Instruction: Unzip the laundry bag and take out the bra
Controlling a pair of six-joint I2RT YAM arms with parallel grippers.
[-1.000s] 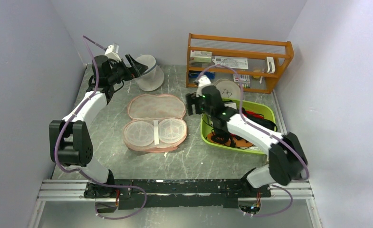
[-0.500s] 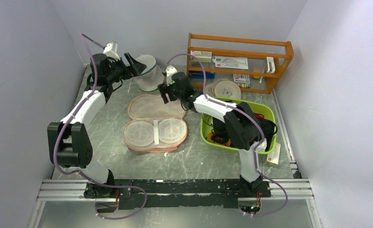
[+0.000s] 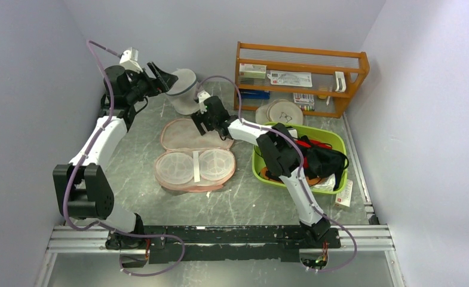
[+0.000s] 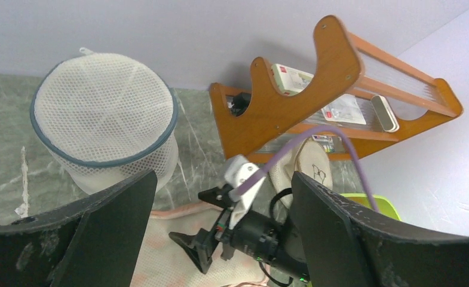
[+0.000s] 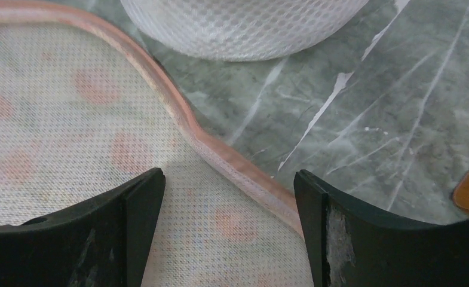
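Top external: bra (image 3: 323, 160) lies on table.

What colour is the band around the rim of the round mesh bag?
Grey-blue, on a white mesh bag; the left wrist view shows it best.

A robot lab cell. Plain lilac walls (image 3: 28, 72) box in the marble-look table (image 3: 244, 197); an aluminium mounting rail (image 3: 76, 239) edges its near side.
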